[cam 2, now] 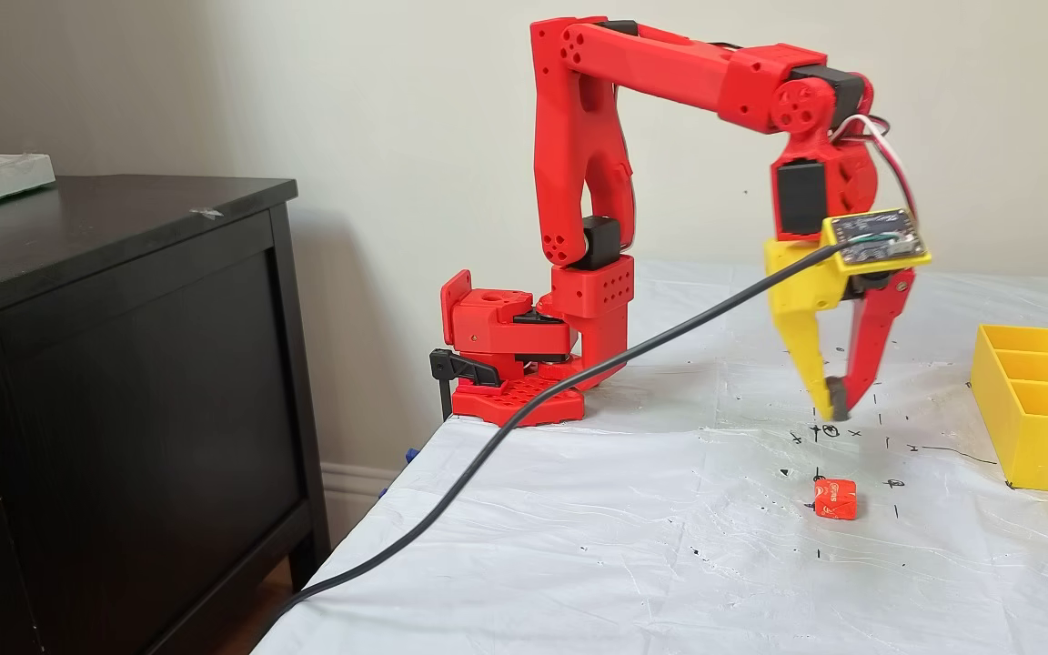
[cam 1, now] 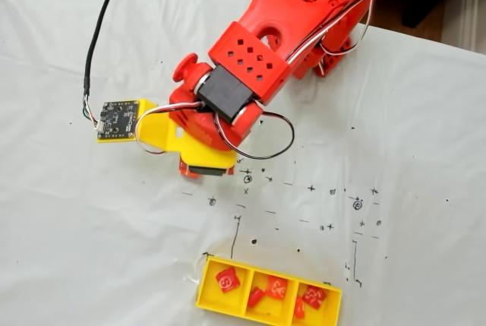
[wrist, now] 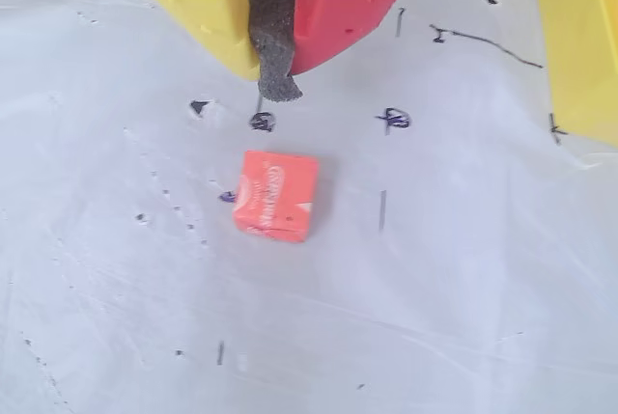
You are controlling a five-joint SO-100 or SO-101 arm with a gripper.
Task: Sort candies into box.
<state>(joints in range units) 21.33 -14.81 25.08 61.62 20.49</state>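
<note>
A candy (wrist: 277, 195) lay loose on the table (cam 2: 633, 546), just below the pincer (wrist: 280, 71), which hung clenched and empty above it. The box (cam 2: 1038, 409) sat well apart, holding other candies (cam 1: 228, 280).

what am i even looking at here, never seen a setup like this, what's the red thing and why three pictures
The red thing is a small plastic robot arm clamped to a table under a white sheet. Its gripper, one yellow finger and one red, hangs shut and holds nothing. One fixed view looks down from above, another from the side; the wrist view rides on the arm. An orange-red wrapped candy lies loose on the sheet. The yellow three-compartment tray already holds several red candies.
</note>
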